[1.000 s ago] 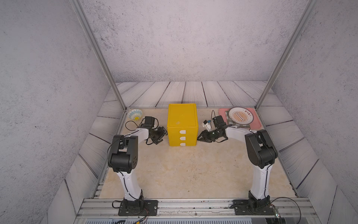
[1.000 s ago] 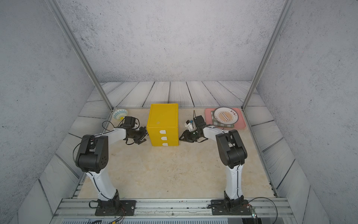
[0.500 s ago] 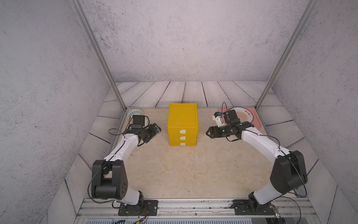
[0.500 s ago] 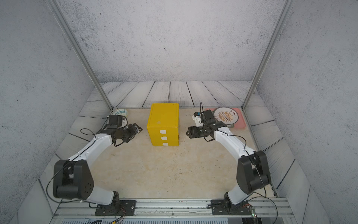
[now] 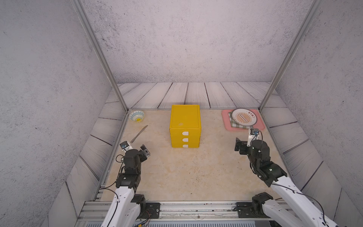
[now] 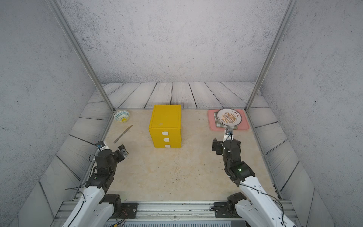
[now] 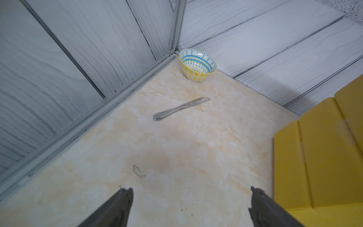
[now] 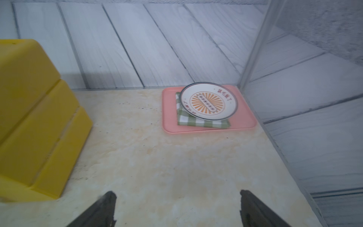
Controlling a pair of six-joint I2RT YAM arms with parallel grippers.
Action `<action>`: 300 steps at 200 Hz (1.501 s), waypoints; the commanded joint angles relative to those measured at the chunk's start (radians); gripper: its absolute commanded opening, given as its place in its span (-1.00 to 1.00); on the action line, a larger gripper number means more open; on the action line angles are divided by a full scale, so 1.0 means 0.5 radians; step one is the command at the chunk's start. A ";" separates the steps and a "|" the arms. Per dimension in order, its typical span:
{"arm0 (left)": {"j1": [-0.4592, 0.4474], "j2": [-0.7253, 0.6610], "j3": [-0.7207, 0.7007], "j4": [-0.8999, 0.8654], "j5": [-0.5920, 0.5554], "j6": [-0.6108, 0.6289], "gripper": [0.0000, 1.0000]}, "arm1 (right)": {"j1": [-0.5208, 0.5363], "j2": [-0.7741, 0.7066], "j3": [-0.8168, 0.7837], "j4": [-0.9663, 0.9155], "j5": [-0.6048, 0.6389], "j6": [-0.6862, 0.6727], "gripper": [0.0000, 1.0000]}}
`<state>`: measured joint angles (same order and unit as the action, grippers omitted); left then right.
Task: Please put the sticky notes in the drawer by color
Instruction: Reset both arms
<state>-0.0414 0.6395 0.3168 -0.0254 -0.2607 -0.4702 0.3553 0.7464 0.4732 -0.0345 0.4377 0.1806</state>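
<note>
Sticky notes are not visible in any view. All three drawers of the bright yellow plastic three-drawer box [image 5: 185, 127] are shut with their white tab handles in line. The notes are therefore judged to be stowed inside, though this cannot be confirmed.

Change noted: a second ago both arms reached in beside the box; both have since drawn back toward the near edge of the desk [image 5: 186, 173]. This reads as the task being finished or close to it.

Left fingers [image 7: 115, 208] are spread wide and hold nothing. Ahead of them lies a steel table knife [image 7: 181, 108], and beyond it, in the corner, a blue-and-yellow patterned bowl [image 7: 197, 64]. The box stands ahead, to their right.

Right fingers [image 8: 255, 210] are likewise spread and empty, with the box ahead to their left. Ahead to their right is a pink rectangular tray [image 8: 169, 118] carrying a green checked cloth [image 8: 196, 122] and a sunburst-printed plate [image 8: 208, 101].

Nothing obstructs either arm.
</note>
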 commanded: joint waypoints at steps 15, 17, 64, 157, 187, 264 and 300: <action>0.006 0.159 -0.090 0.504 -0.314 0.216 0.97 | -0.151 0.056 -0.323 0.695 0.331 -0.171 0.98; 0.005 0.176 -0.083 0.503 -0.311 0.233 0.97 | -0.171 0.077 -0.317 0.680 0.329 -0.153 0.98; 0.021 0.850 -0.079 1.274 -0.190 0.436 0.97 | -0.505 0.679 -0.262 1.055 0.047 -0.130 0.98; 0.168 1.841 0.081 2.041 0.346 0.768 0.97 | -0.572 1.566 -0.214 1.869 -0.460 -0.286 0.98; 0.166 1.807 0.238 1.702 0.472 0.831 0.97 | -0.588 1.579 -0.032 1.531 -0.560 -0.295 0.98; 0.164 1.774 0.267 1.587 0.469 0.833 0.97 | -0.621 1.572 -0.025 1.502 -0.593 -0.280 0.98; 0.165 1.774 0.268 1.585 0.469 0.834 0.97 | -0.620 1.571 -0.023 1.503 -0.593 -0.280 0.98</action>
<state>0.0383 1.5375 0.4450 0.7773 -0.0326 -0.0669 0.0483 1.5257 0.4572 0.7250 0.1520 0.0471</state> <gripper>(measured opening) 0.984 0.991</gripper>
